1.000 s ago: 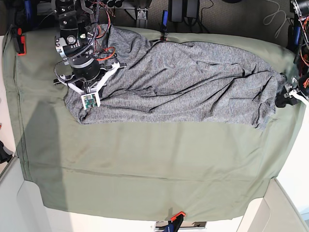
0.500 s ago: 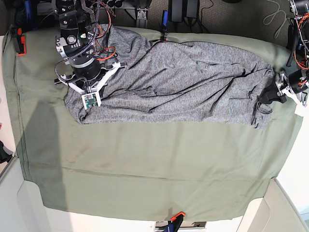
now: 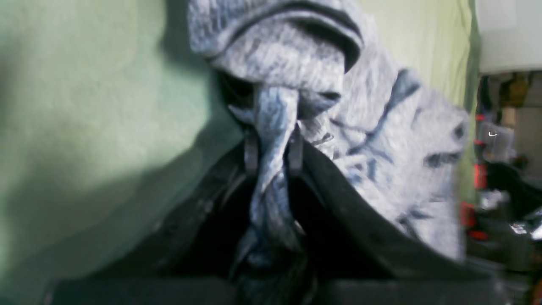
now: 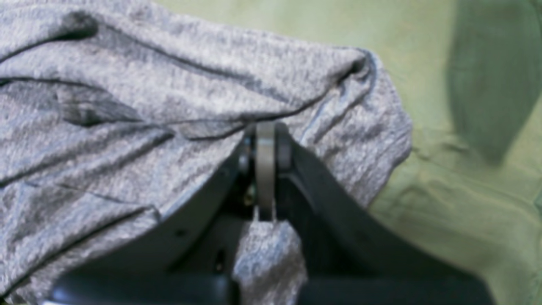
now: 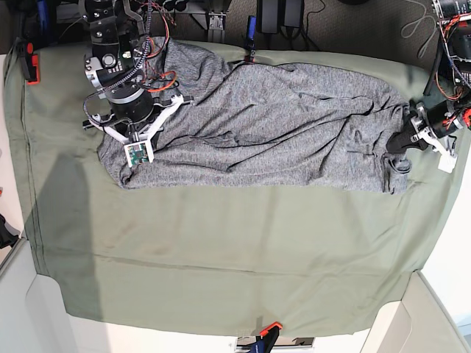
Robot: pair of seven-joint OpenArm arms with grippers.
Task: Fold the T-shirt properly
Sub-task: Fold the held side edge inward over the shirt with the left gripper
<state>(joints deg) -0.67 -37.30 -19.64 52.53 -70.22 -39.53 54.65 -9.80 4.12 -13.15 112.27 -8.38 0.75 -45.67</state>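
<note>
Base view: the heathered grey T-shirt [image 5: 272,125] lies crumpled lengthwise across the far half of the olive-green cloth sheet [image 5: 221,257].

Left wrist view: the left gripper [image 3: 273,146] pinches a twisted bunch of knit.

Right wrist view: the right gripper [image 4: 265,152] is closed, empty, above a wrinkled fold.

Right arm [image 5: 118,70]: we see stacked black and silver joints wrapped in red and black cables.
Bracket: white struts, small green board [image 5: 137,153].
Left arm [image 5: 434,125]: black body, white bracket, red wiring.
Jaws: matte black, grey pads [image 4: 265,169].
</note>
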